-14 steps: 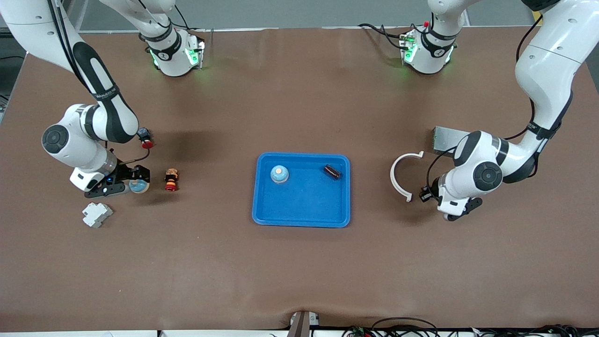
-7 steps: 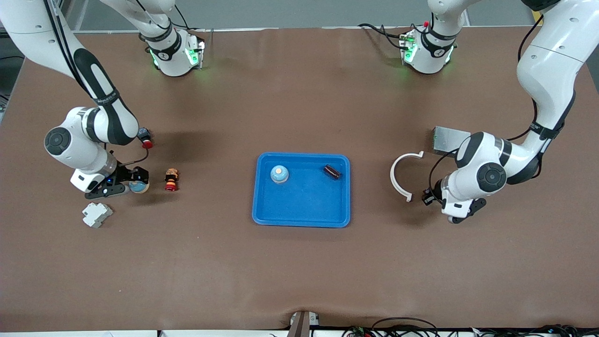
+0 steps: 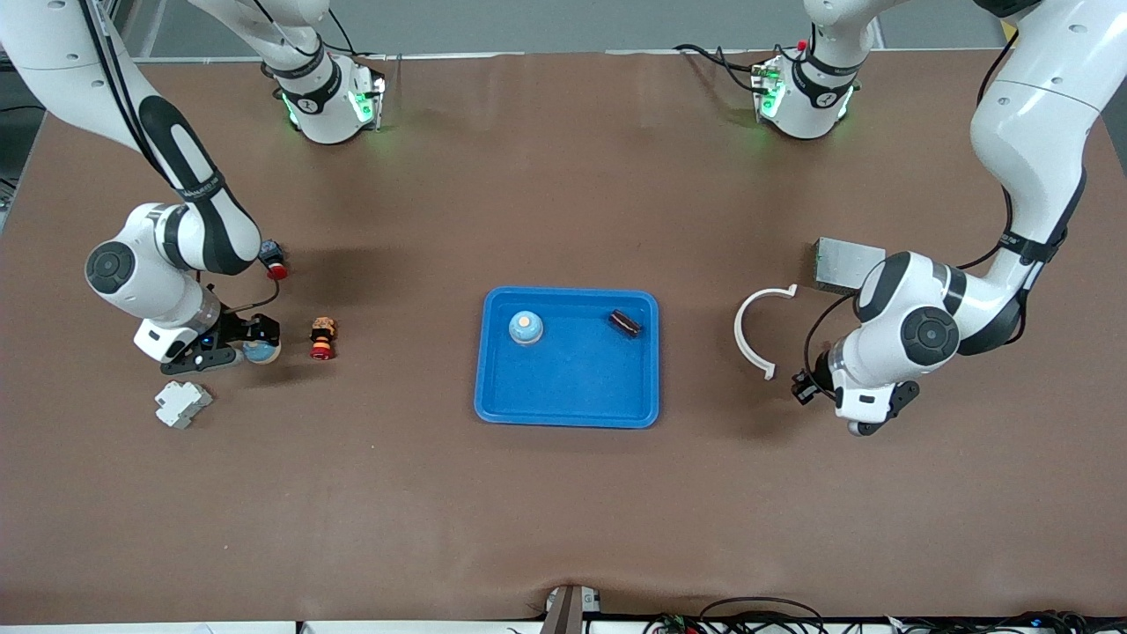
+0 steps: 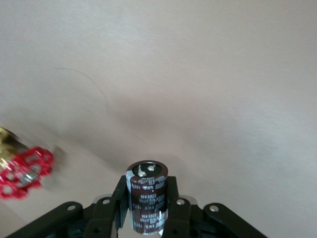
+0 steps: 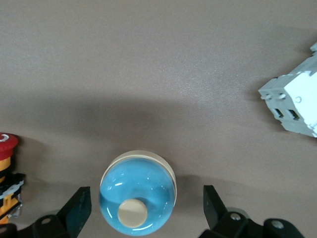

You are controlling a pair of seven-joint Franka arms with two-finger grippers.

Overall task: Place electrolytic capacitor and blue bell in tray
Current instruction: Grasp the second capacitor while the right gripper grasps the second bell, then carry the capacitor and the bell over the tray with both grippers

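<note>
The left hand (image 4: 147, 210) was clamped on a dark brown round metal capacitor (image 4: 147, 186) over the brown surface (image 3: 563, 511). The right hand (image 5: 146, 208) was spread wide around a shiny blue dome bell (image 5: 137, 188) on the surface. Another blue bell (image 3: 526, 328) and another dark capacitor (image 3: 626, 323) sat in the bright blue plastic tray (image 3: 568, 414)

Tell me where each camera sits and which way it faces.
Front view: high across the table, facing both arms' bases; both arms show.
Left wrist view: looks down at table past left gripper, shut on capacitor.
Right wrist view: looks down; open right gripper straddles blue bell.
Shared: front view shows that bell too.
</note>
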